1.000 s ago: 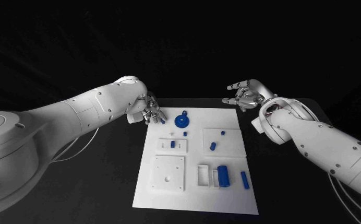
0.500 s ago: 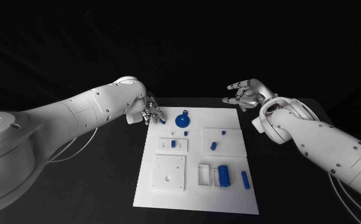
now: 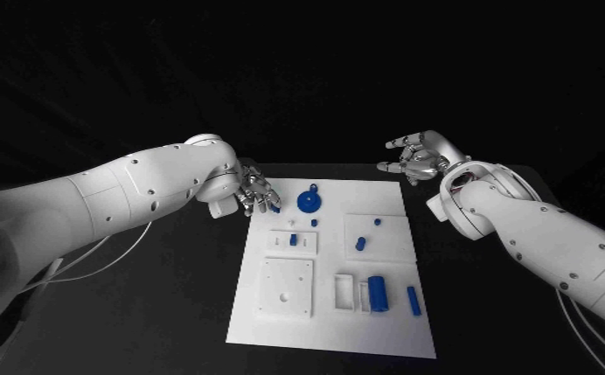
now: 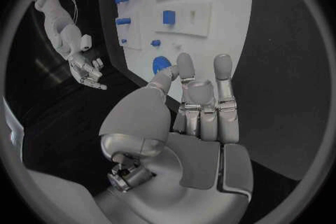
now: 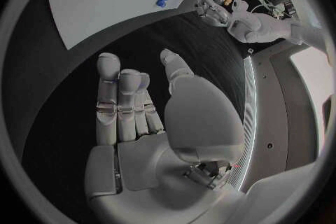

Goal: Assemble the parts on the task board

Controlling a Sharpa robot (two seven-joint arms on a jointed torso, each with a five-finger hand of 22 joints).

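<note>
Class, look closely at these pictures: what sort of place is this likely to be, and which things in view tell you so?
Probably a robotics lab or test bench, not a home. A white task board with small blue parts lies on a black table, and the left hand and right hand hover at its far end.

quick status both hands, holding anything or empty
Left hand: nearly closed, holding a small blue part, at the far left corner of the task board.
Right hand: open, holding nothing, off the board's far right corner.
</note>
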